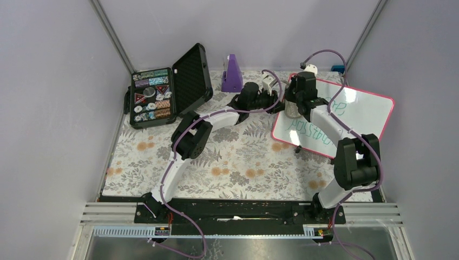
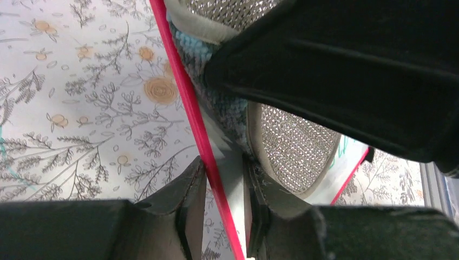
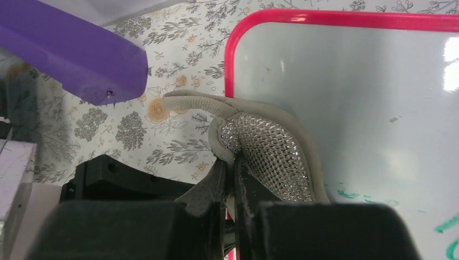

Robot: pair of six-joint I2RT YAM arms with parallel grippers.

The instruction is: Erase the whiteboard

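Now pinching the frame of the whiteboard (image 1: 362, 111) in the left gripper (image 2: 224, 179), near the far right corner of the table (image 1: 238, 162). Squeezing the sponge (image 3: 270, 157) in the right gripper (image 3: 230, 168), probably on the board, with green writing (image 3: 449, 233) nearer along its long side.

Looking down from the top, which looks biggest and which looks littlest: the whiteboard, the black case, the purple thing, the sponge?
1. whiteboard
2. black case, open, so it spreads wide
3. purple thing
4. sponge, partly hidden, so it may be a bit bigger than it looks
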